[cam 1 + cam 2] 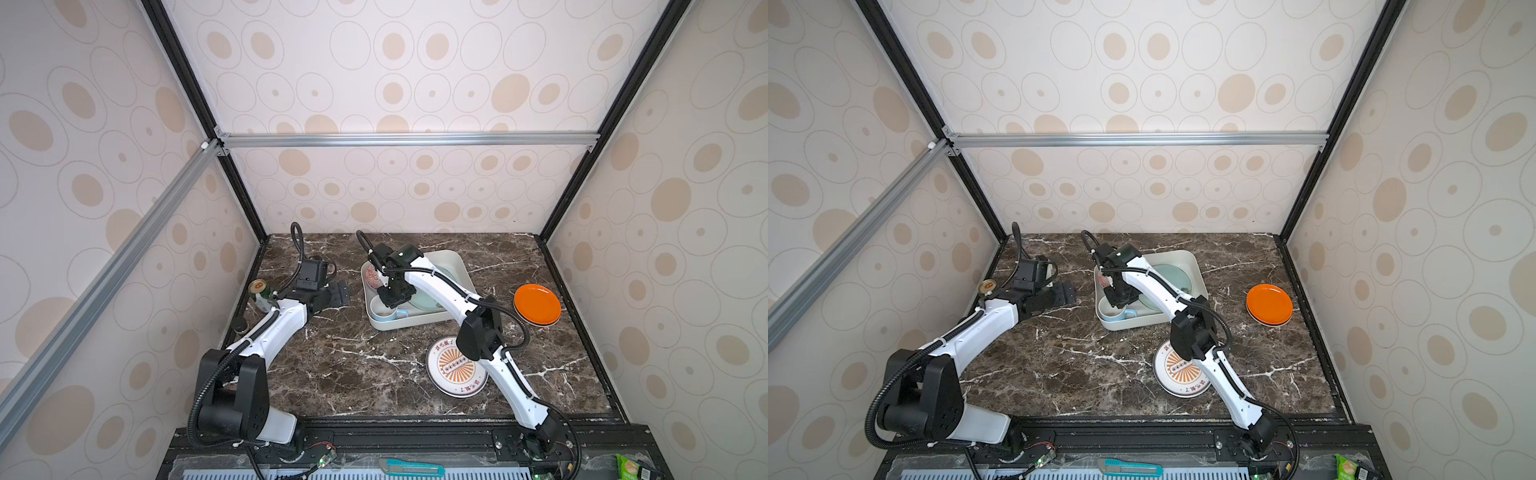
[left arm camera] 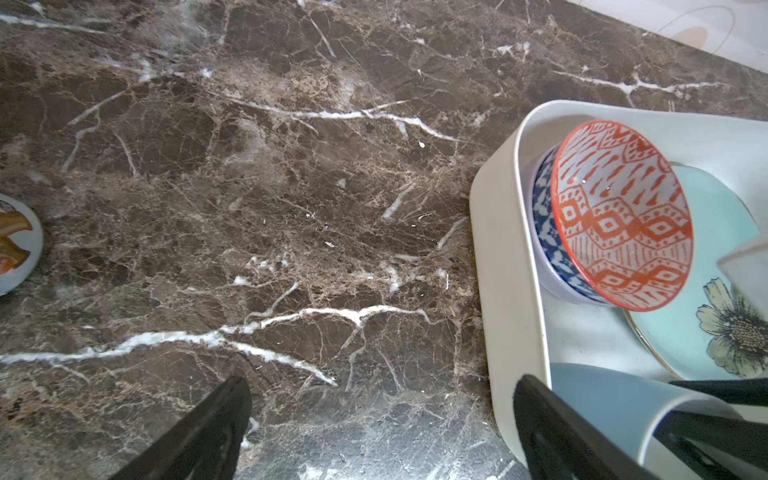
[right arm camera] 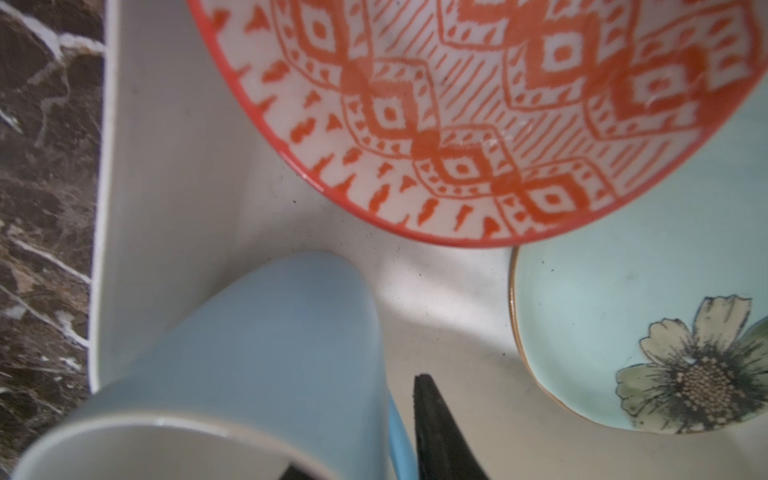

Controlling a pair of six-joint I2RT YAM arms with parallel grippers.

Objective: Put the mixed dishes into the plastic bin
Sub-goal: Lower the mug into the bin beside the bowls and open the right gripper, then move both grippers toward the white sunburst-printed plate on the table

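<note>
Top views look steeply down; both wrist cameras closely share the plastic bin (image 2: 502, 270).

- Patterned bowl (image 3: 498, 104): white with red-orange diamonds, dashes and stripes, red rim
- Lower bowl (image 2: 544, 232): dark blue and white print outside, lavender edge
- Mug (image 3: 270, 340): light blue outside, white inside
- Flower plate (image 3: 602, 299): pale teal, cream-green blossom with dark outlines, thin tan rim
- Bin (image 2: 507, 257): plain off-white
- Orange plate (image 1: 537, 303): solid bright orange
- Sunburst plate (image 1: 453, 370): white, orange rays at centre, red characters round the border
- Tabletop (image 2: 249, 187): dark brown marble, white veins
- Can (image 1: 261, 296): green, tan top
- Walls (image 1: 415, 83): cream, beige ovals inside thin grey rings
</note>
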